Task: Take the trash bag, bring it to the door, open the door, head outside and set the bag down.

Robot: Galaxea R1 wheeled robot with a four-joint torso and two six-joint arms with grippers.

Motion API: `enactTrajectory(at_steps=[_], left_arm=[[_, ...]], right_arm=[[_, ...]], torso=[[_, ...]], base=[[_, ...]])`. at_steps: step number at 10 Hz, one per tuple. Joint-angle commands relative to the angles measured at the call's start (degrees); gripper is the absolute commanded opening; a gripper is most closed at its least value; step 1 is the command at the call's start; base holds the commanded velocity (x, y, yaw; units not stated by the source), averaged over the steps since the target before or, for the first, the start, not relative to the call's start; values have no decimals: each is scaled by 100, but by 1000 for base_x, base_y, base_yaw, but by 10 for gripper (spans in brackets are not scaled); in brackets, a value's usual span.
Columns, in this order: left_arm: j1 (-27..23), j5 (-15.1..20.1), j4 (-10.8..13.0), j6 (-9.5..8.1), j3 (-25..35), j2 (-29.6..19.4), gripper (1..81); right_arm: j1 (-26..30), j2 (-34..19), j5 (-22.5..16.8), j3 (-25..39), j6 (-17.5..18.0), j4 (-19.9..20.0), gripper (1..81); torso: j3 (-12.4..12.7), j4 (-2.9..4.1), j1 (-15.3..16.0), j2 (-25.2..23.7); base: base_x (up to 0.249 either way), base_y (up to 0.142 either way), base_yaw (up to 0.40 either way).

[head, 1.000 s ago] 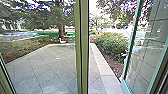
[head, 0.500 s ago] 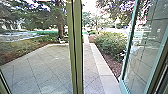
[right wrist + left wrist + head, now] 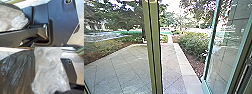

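The trash bag (image 3: 18, 70), close to the left wrist camera, looks light for its bulk, soft and slippery, its thin dark film likely to tear, so a broad hold where the folds gather beside the cloudy plastic (image 3: 49, 73) seems best; whether the left gripper or right gripper is wide, narrow or holding it, I cannot tell. Flat paving (image 3: 126, 71) fills the lower left of the head frame, with the glass door (image 3: 224, 55) standing open at the right
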Motion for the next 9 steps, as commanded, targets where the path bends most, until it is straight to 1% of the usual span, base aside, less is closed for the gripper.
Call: enactTrajectory(at_steps=[1, 2, 3, 4, 5, 6, 7, 8, 9], left_arm=[[-335, 265, 71, 43, 1, -11, 10], [-335, 265, 71, 43, 1, -11, 10], [-335, 265, 107, 43, 1, -11, 10], [-335, 265, 106, 43, 1, -11, 10], [-335, 265, 106, 43, 1, -11, 10], [-335, 265, 115, 43, 1, -11, 10], [-335, 265, 115, 43, 1, -11, 10], [-335, 265, 115, 43, 1, -11, 10], [-335, 265, 115, 43, 1, -11, 10]], right_arm=[[255, 33, -265, 20, -15, -43, 811], [255, 33, -265, 20, -15, -52, 811], [264, 42, -266, 20, -24, -52, 811], [264, 42, -274, 20, -24, -52, 811], [273, 42, -274, 20, -24, -52, 811], [282, 34, -274, 20, -15, -43, 811], [273, 42, -274, 20, -15, -43, 811], [273, 42, -274, 20, -15, -43, 811], [273, 42, -274, 20, -15, -43, 811]], torso=[[0, 0, 0, 0], [0, 183, 0, 0], [0, 544, 0, 0], [0, 619, 0, 0], [0, 719, 0, 0], [0, 343, 0, 0], [0, 506, 0, 0], [0, 631, 0, 0], [0, 651, 0, 0]], base=[[0, -109, 0], [0, -109, 0], [0, -109, 0], [0, -109, 0], [0, -109, 0], [0, -109, 0], [0, -109, 0], [0, -109, 0], [0, -109, 0]])
